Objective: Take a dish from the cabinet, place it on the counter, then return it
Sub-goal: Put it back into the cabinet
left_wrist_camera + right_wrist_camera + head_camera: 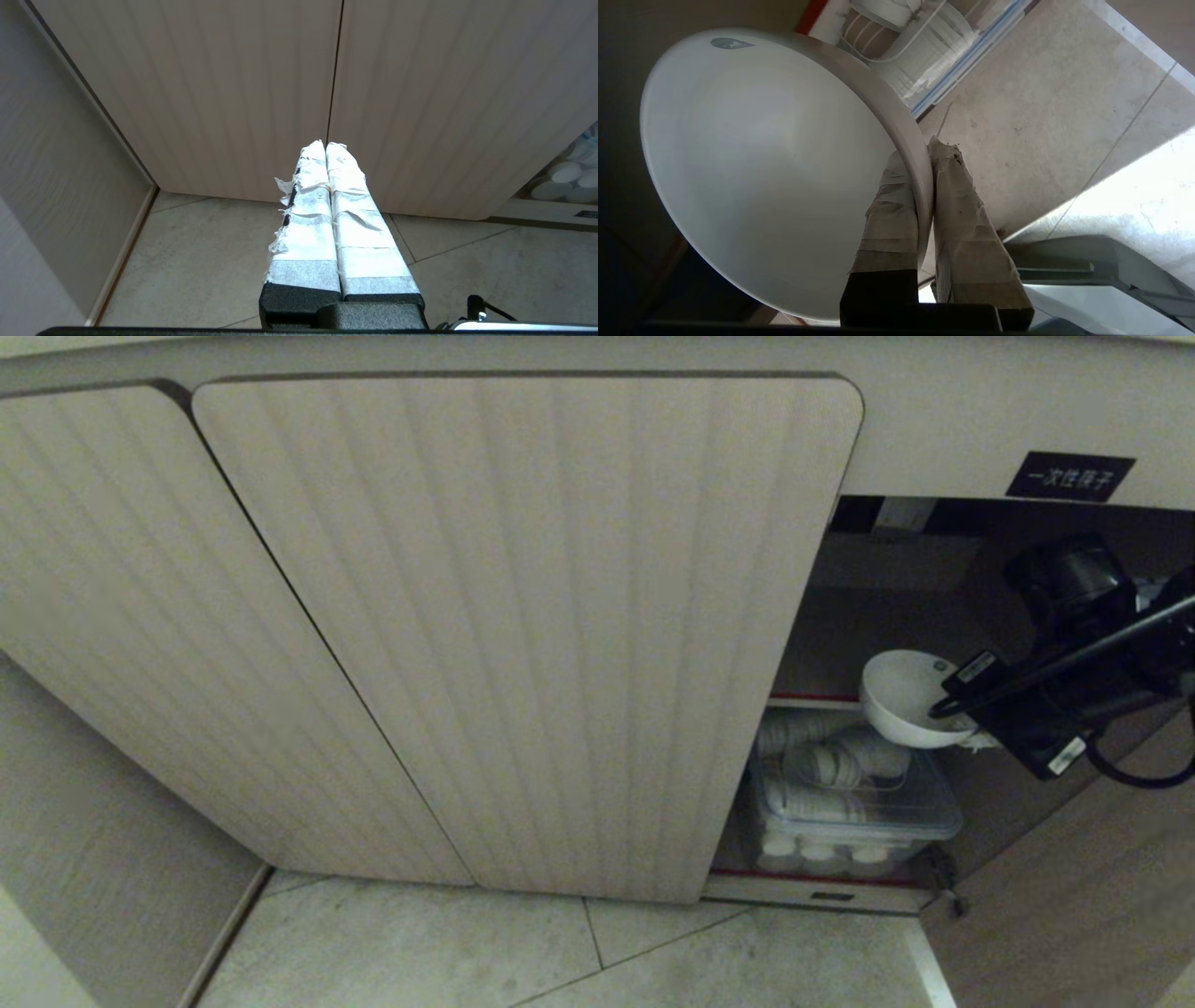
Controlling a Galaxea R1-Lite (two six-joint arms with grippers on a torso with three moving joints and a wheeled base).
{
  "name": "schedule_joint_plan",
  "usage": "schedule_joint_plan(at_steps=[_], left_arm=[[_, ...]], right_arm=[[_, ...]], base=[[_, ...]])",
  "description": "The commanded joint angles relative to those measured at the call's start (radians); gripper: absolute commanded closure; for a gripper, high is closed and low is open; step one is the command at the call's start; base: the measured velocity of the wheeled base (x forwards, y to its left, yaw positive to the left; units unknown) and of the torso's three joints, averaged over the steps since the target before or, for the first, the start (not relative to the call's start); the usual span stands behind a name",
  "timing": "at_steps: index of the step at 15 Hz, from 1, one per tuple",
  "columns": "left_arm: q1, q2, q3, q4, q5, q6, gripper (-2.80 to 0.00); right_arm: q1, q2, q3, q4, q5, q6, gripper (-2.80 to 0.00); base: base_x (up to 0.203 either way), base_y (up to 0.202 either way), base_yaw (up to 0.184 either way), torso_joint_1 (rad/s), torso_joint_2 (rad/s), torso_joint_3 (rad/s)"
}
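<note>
Right wrist view: taped right hand point(924, 154) pinches smooth round dish point(761, 172).

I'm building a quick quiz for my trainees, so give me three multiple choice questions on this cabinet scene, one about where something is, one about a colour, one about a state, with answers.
1. Where is the dish?
A. On the floor tiles
B. In the open right side of the cabinet, above the clear lidded box
C. Inside the clear lidded box

2. What colour is the label above the opening?
A. Black with white characters
B. Red
C. Pale blue

3. How do the right gripper jaws stand?
A. Wide open, empty
B. Shut on nothing
C. Shut on the dish's rim

Answers: B, the head view shows it held in the opening over the box; A, the sign is dark with pale writing; C, the right wrist view shows the rim pinched between both jaws.
</note>
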Motion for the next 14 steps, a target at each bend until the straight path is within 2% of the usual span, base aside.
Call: schedule_joint_plan(at_steps=[1,14], left_arm=[[0.0,0.0,-0.001,0.0,0.0,-0.001,0.0],[0.0,0.0,0.001,0.0,0.0,-0.001,0.0]], right_arm=[[-0.002,0.012,-0.004,0.001,-0.001,0.003,0.0],[-0.019,0.06,-0.062,-0.001,0.045,-0.02,0.0]], base=[[0.0,0.0,0.0,0.0,0.0,0.0],[0.0,0.0,0.0,0.0,0.0,0.0]])
